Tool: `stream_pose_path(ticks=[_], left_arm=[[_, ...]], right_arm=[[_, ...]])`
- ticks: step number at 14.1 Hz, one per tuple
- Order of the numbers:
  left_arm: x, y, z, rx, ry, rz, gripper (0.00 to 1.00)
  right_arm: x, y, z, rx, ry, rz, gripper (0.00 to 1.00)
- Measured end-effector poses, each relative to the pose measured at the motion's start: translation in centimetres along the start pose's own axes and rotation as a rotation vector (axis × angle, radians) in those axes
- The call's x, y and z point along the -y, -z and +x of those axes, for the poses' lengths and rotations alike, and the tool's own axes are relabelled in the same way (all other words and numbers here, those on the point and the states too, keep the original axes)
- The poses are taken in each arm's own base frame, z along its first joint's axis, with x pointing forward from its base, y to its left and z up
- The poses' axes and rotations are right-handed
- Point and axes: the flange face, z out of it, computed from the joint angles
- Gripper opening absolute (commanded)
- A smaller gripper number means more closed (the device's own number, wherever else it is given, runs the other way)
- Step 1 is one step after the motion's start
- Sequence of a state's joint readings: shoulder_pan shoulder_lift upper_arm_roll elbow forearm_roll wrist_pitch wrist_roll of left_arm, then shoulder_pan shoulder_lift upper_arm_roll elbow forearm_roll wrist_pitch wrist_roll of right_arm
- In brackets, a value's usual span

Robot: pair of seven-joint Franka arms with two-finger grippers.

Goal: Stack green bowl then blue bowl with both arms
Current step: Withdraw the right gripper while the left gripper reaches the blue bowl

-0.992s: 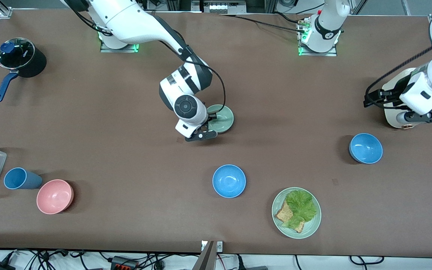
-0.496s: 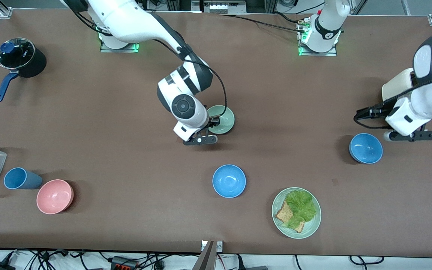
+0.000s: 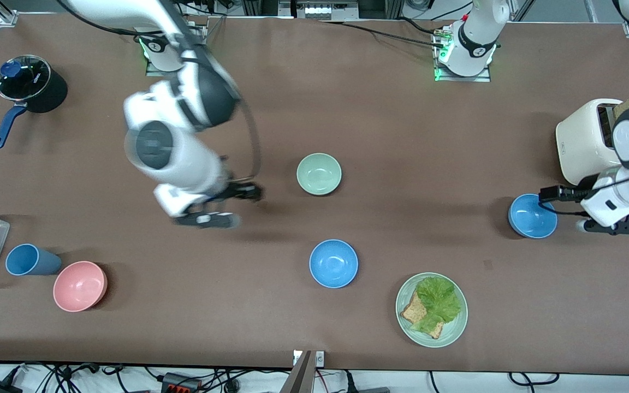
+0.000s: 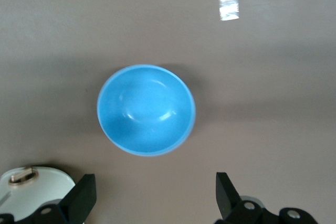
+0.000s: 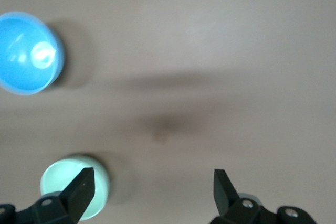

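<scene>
Since a second ago your right gripper point(image 3: 221, 210) has left the small pale sage-green bowl point(image 3: 319, 173) and swung toward the right arm's end of the tabletop point(image 3: 402, 125); your left gripper point(image 3: 601, 221) has come down from beside the cream toaster point(image 3: 587, 141) to the small bright-blue bowl point(image 3: 533, 216).

Right gripper: fingers point(image 5: 81, 190) spread wide, holding nothing, over bare brown tabletop.
Left gripper: fingers point(image 4: 79, 200) spread wide, holding nothing, over the tabletop just beside the blue bowl's rim, toward the left arm's end.

Green bowl: upright and alone on the tabletop near the middle, well apart from both grippers.
Blue bowl by the left gripper: upright, near the toaster and nearer to the front camera than it.
Second bright-blue bowl point(image 3: 333, 263): upright, nearer to the front camera than the green bowl; nothing is stacked.

You can also see:
- pale green plate point(image 3: 431, 309) bearing lettuce and toast, close to the second blue bowl
- pink bowl point(image 3: 79, 285) beside a blue cup point(image 3: 29, 260)
- black saucepan point(image 3: 30, 87) with a glass lid
</scene>
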State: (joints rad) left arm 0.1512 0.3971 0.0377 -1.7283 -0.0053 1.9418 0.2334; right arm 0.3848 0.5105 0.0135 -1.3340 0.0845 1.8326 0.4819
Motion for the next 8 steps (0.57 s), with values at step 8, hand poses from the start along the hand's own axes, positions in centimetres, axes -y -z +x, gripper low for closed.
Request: stream_pose_path(ticks=[8], left_arm=[[8.5, -10.5, 1.2, -0.027, -0.062, -0.007, 1.00]], right_arm=[[-16.2, 5.9, 4.6, -0.024, -0.030, -0.034, 1.00]])
